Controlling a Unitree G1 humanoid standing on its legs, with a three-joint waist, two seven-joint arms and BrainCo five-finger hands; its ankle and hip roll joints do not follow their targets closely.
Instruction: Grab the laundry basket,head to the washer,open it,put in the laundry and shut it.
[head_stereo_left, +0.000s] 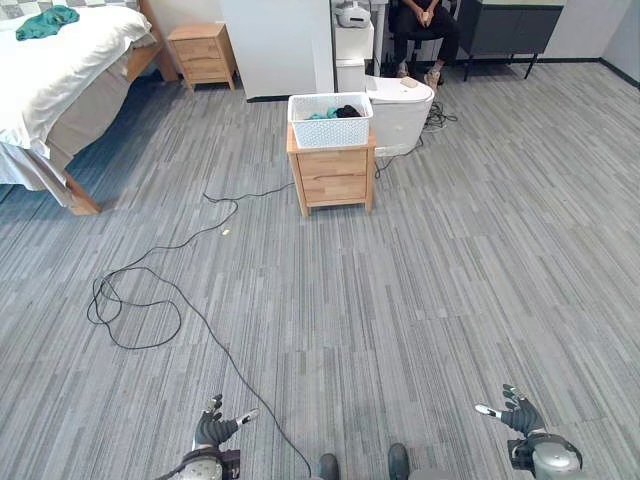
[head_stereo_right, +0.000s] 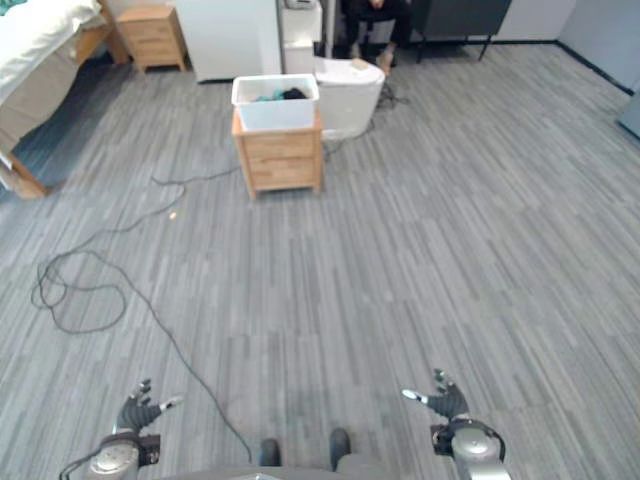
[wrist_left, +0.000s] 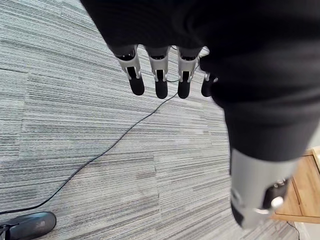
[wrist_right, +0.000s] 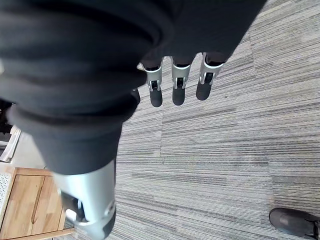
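— Where's the laundry basket (head_stereo_left: 330, 120) right now?

— Sitting on top of a small wooden nightstand (head_stereo_left: 333, 176) out in the middle of the grey striped floor (head_stereo_left: 450, 270), well ahead of the robot. It's white, perforated, upright, and it covers nearly the whole top of that nightstand. Teal and dark laundry (head_stereo_left: 338, 112) shows over its rim.

— And the hands?

— Both low, at the near edge of the head views, well apart from the basket. The left hand (head_stereo_left: 214, 428) hangs over bare floor with its fingers straight and spread, thumb out to the side, holding nothing. The right hand (head_stereo_left: 518, 412) mirrors it on the other side: fingers extended, relaxed, nothing in it. Each wrist view backs that up, with the row of dark-tipped fingers (wrist_left: 161, 80) pointing out over the floor and nothing between them and the thumb.

— What's behind the nightstand?

— A white rounded appliance (head_stereo_left: 402, 112) stands just behind it, to its right. Further back a person (head_stereo_left: 424, 30) in dark clothes sits on a chair. A second wooden nightstand (head_stereo_left: 203, 54) stands against the far wall, beside a bed (head_stereo_left: 60, 70) with white bedding at the far left, and a teal cloth (head_stereo_left: 46, 22) lies on that bed.
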